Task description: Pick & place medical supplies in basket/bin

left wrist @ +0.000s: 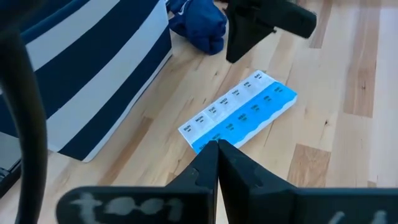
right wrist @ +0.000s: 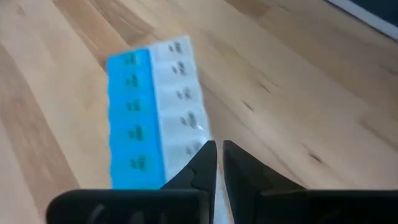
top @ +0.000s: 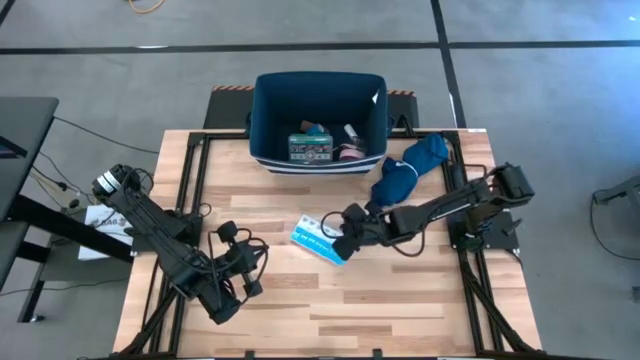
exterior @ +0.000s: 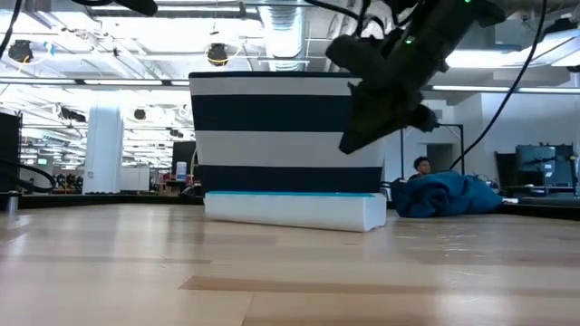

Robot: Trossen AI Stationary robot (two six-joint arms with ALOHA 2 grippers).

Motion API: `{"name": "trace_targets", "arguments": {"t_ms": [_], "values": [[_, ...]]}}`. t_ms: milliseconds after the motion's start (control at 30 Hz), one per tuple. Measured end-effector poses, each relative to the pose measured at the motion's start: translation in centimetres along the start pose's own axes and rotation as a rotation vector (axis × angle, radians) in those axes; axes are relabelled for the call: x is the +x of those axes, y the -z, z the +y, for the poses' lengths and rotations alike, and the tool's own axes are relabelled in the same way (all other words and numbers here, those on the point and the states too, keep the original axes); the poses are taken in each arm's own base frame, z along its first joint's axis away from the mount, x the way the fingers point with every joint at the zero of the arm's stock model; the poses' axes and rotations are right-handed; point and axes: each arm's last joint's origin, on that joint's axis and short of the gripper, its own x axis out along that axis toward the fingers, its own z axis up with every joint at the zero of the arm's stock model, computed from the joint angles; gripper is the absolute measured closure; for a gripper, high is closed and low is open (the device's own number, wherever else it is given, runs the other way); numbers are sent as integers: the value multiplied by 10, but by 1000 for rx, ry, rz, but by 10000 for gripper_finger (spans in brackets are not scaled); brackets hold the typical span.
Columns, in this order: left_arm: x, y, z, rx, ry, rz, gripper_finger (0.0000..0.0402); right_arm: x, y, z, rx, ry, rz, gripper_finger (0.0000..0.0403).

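Blue pill organizer [top: 318, 239] | flat, long axis diagonal | right hand [top: 337, 232] above

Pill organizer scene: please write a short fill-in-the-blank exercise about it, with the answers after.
1. The light blue pill organizer lies flat on the wooden ____.
2. The right claw hangs over the organizer with its fingers ____.
3. The blue cloth lies beside the navy ____, not inside it.
4. The left claw waits over the left part of the table, away from the bin, holding ____.

Answers: table; shut; bin; nothing
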Motion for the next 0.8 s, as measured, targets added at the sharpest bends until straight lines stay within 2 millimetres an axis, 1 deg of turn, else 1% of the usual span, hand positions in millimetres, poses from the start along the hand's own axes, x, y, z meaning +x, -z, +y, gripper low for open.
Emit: {"name": "trace_targets", "arguments": {"t_ms": [67, 133, 267, 367, 467, 567, 700, 800], "values": [[1, 2, 0, -8, 0, 1, 401, -1, 3, -5, 5, 45, 34, 384], [5, 7, -2, -24, 2, -6, 401, 0, 11, -11, 19, 106, 104, 387], [19, 21, -6, -71, 12, -23, 401, 9, 24, -10, 36, 133, 180, 394], [36, 33, -6, -102, 10, -26, 401, 19, 31, -3, 32, 118, 181, 399], [51, 43, -3, -136, 25, 12, 401, 30, 41, -1, 32, 116, 229, 402], [60, 51, 1, -141, 21, 43, 401, 42, 48, 2, 48, 107, 262, 401], [68, 54, 5, -151, 8, 63, 401, 45, 50, 10, 61, 49, 234, 402], [71, 53, 5, -152, 32, 94, 401, 43, 48, 22, 83, -58, 191, 402]]}}
